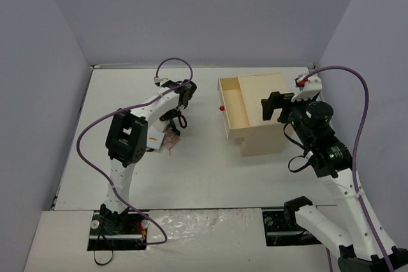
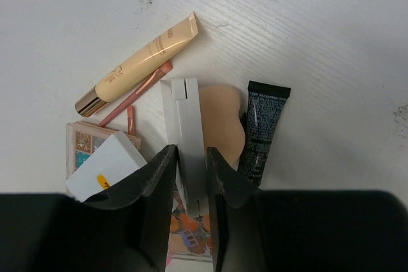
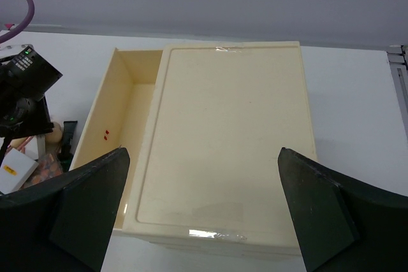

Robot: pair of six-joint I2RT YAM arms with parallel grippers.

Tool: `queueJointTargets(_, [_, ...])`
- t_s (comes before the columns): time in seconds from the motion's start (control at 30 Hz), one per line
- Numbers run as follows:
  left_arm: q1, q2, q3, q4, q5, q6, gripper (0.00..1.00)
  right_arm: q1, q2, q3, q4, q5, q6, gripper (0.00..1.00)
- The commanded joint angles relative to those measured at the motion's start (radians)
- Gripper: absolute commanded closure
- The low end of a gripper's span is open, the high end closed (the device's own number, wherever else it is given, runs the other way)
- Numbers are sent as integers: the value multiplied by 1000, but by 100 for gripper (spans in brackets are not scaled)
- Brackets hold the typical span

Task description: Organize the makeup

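You are clamping the left gripper [image 2: 190, 152] on the case [image 2: 183, 103] near its end, right gripper [image 3: 203, 157] gaping, so lifting may pivot it loose.

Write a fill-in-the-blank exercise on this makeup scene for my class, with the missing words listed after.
1. The left gripper straddles the ___ case.
2. The drawer of the box is ___.
3. In the left wrist view, the black tube lies to the ___ of the sponge.

Missing words: white; open; right
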Motion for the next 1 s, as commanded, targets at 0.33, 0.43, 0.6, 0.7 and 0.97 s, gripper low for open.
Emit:
queueJointTargets(0.33, [-6,-165,15,-90,-37,-1,92,8,0,2,87,35,-11,0])
queueJointTargets(0.43, [-4,-215,7,-97,-42,8,94,8,-3,5,87,37,-11,0])
queueJointTargets(0.6, [-23,-358,-15,-33,6,98,100,9,-15,9,87,44,-9,0])
queueJointTargets(0.7, [-47,-472,-66,168,140,203,100,9,-24,13,87,59,-9,0])
queueJointTargets(0.97, [-101,-670,-138,602,552,268,100,12,-47,11,85,91,-9,0])
